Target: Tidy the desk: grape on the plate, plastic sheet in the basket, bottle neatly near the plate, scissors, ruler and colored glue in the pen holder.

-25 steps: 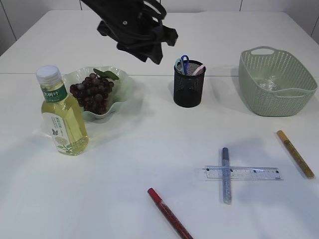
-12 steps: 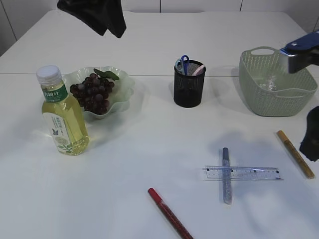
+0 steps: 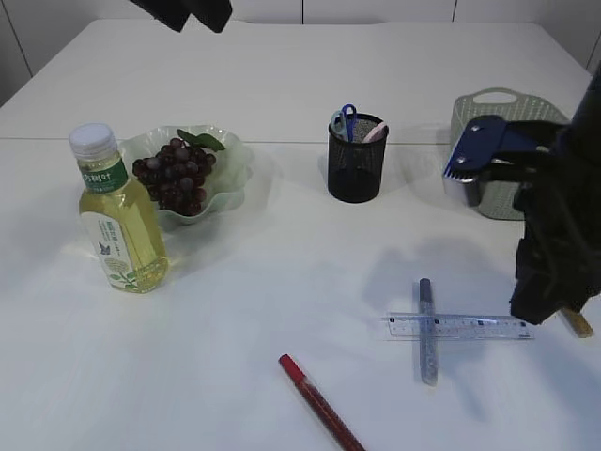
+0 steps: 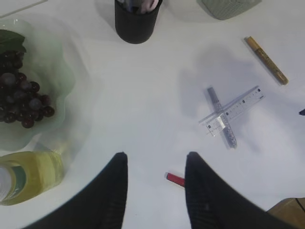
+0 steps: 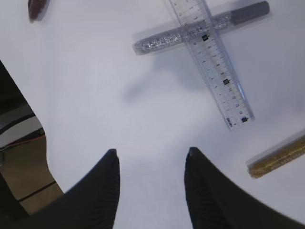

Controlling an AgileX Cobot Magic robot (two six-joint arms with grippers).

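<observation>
Grapes (image 3: 174, 177) sit on the pale green plate (image 3: 230, 150); in the left wrist view the bunch is cut off at the frame's left edge. Bottle (image 3: 116, 218) stands upright just beside the plate, toward the camera, its cap partly cropped out of the left wrist view. Pen holder (image 3: 356, 160) contains scissors (image 3: 345, 120), only the blue handles showing above the rim, plus a pink item too small to identify. Basket (image 3: 492, 101) is mostly hidden behind the right arm; its contents cannot be made out.

Ruler (image 5: 213, 56) lies across the silver glitter glue (image 5: 167, 35), the two touching and forming a cross. Gold glue (image 5: 278, 156) lies apart from them, cut off at the right wrist frame's edge and almost wholly covered by the arm in the exterior view. Red glue (image 3: 319, 402) lies apart from the cross, its lower end out of frame.

Left gripper (image 4: 155, 164) hangs above the table, fingers spread, nothing between them. Right gripper (image 5: 151, 157) hangs over bare table near the ruler, fingers parted and empty.
</observation>
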